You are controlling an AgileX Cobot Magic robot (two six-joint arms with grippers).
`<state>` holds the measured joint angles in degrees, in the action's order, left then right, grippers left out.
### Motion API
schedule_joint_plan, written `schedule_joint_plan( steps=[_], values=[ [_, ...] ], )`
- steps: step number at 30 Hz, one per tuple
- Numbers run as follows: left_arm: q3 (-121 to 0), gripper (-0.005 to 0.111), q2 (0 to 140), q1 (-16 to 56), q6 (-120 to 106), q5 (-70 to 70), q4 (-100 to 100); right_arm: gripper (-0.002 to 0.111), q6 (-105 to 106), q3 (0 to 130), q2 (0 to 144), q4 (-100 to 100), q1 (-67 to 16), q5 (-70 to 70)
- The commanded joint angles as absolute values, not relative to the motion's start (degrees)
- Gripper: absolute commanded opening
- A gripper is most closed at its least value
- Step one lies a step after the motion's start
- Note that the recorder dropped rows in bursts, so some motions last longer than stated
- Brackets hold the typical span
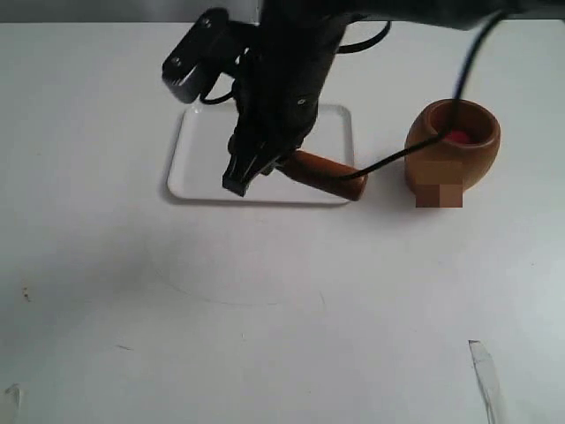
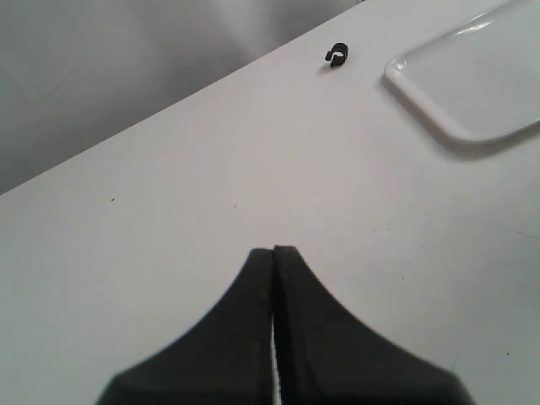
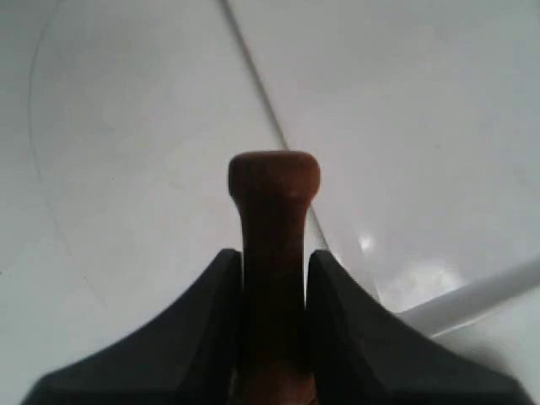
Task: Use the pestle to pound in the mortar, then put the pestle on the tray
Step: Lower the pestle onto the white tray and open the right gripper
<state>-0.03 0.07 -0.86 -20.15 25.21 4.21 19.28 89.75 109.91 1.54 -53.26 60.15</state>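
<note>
The dark reddish-brown pestle point(image 1: 328, 175) is held slanted in the air above the front right of the white tray point(image 1: 201, 168), its thick end over the tray's rim. My right gripper point(image 1: 240, 179) reaches in from the back and is shut on its narrow handle. In the right wrist view the knob point(image 3: 274, 175) sticks out past the right gripper point(image 3: 274, 253), above the glossy tray point(image 3: 405, 126). The light brown mortar point(image 1: 452, 150), with something red point(image 1: 457, 137) inside, stands right of the tray. My left gripper point(image 2: 274, 250) is shut and empty over bare table, with a tray point(image 2: 472, 76) corner beyond it.
A black cable point(image 1: 415, 146) hangs from the arm across the mortar's front. A small black clip point(image 2: 336, 56) lies on the table near the tray corner. A clear strip point(image 1: 485, 375) lies at the front right of the white table.
</note>
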Motion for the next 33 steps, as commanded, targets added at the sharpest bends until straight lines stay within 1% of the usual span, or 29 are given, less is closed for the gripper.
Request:
schedule_joint_plan(
  steps=[1,10,12,13,14,15,16,19,20,21,23,24,25,26,27,29,33],
  values=[
    [0.0,0.000,0.0,-0.4,-19.7,25.0,3.8,0.000,25.1,97.3,118.1,1.7,-53.4,66.3],
    [0.0,0.000,0.0,-0.4,-19.7,25.0,3.8,0.000,29.1,99.2,125.7,8.5,-52.9,55.9],
    [0.0,0.000,0.0,-0.4,-19.7,25.0,3.8,0.009,28.1,99.2,126.2,9.2,-52.0,52.6],
    [0.0,0.000,0.0,-0.4,-19.7,25.0,3.8,0.020,27.8,99.2,126.5,9.7,-51.3,50.5],
    [0.0,0.000,0.0,-0.4,-19.7,25.0,3.8,0.025,27.2,99.2,126.5,10.2,-51.1,49.5],
    [0.0,0.000,0.0,-0.4,-19.7,25.0,3.8,0.033,26.2,99.2,126.6,11.6,-50.5,48.1],
    [0.0,0.000,0.0,-0.4,-19.7,25.0,3.8,0.038,25.6,99.2,126.9,12.7,-50.3,48.0],
    [0.0,0.000,0.0,-0.4,-19.7,25.0,3.8,0.047,24.5,99.2,127.3,15.5,-50.2,48.2],
    [0.0,0.000,0.0,-0.4,-19.7,25.0,3.8,0.053,21.4,99.2,127.3,17.9,-50.2,48.2],
    [0.0,0.000,0.0,-0.4,-19.7,25.0,3.8,0.054,19.5,99.2,127.1,19.5,-50.2,48.3],
    [0.0,0.000,0.0,-0.4,-19.7,25.0,3.8,0.052,14.0,99.2,125.9,23.3,-50.2,48.1],
    [0.0,0.000,0.0,-0.4,-19.7,25.0,3.8,0.046,12.7,99.2,125.2,23.9,-50.2,47.7],
    [0.0,0.000,0.0,-0.4,-19.7,25.0,3.8,0.033,11.0,99.2,123.4,23.9,-50.2,46.4],
    [0.0,0.000,0.0,-0.4,-19.7,25.0,3.8,0.026,9.8,99.2,122.4,23.6,-50.2,45.5],
    [0.0,0.000,0.0,-0.4,-19.7,25.0,3.8,0.015,8.6,99.2,121.3,23.3,-50.2,44.5],
    [0.0,0.000,0.0,-0.4,-19.7,25.0,3.8,-0.001,6.6,99.2,119.4,22.3,-50.2,43.0],
    [0.0,0.000,0.0,-0.4,-19.7,25.0,3.8,0.000,4.4,98.9,116.3,19.5,-50.2,40.8]
  ],
)
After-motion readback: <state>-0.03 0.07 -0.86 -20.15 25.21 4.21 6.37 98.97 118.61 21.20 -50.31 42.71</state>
